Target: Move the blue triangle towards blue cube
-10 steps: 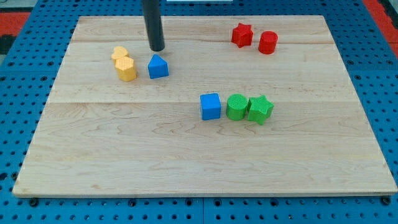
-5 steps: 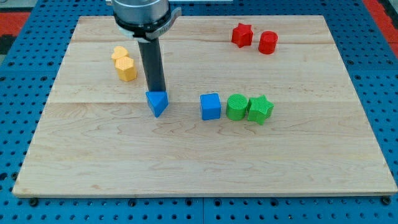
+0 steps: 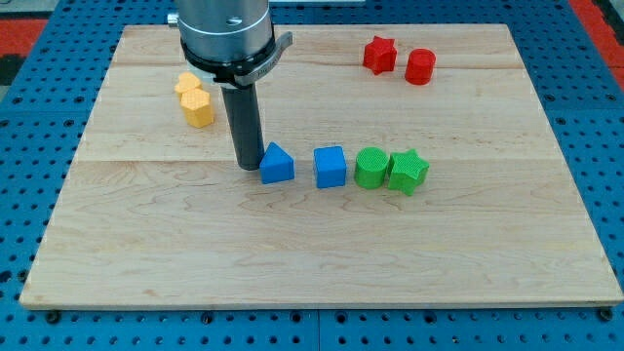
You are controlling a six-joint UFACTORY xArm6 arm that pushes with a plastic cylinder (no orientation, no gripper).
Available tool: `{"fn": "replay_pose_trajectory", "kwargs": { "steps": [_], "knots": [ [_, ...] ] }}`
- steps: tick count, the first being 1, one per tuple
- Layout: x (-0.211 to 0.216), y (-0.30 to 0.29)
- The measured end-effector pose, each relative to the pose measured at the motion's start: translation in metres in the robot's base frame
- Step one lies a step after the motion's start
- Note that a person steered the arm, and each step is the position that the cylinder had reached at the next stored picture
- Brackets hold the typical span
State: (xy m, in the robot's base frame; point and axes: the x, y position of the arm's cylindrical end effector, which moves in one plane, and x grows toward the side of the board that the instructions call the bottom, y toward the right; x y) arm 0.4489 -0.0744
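camera view shows the wooden desk with bare room across the whole lower half and along the right edge. blue triangle sits mid-frame, a small gap left of the blue cube. my tip stands touching the triangle's left side; no pincer here, just a rod holding nothing.

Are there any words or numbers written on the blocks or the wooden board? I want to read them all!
None: no words, numbers, labels or signs can be read anywhere in this view.
The blue triangle, blue cube, green blocks, red blocks and yellow blocks are plain.
The wooden board shows only grain.
My tip, at the triangle's left, and the grey housing above it carry no readable mark.
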Motion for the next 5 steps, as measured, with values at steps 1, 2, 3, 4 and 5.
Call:
{"fn": "replay_pose_trajectory", "kwargs": {
  "steps": [1, 2, 3, 4, 5],
  "knots": [
    [0.000, 0.000],
    [0.006, -0.005],
    [0.018, 0.002],
    [0.017, -0.022],
    [-0.042, -0.036]
  ]
}}
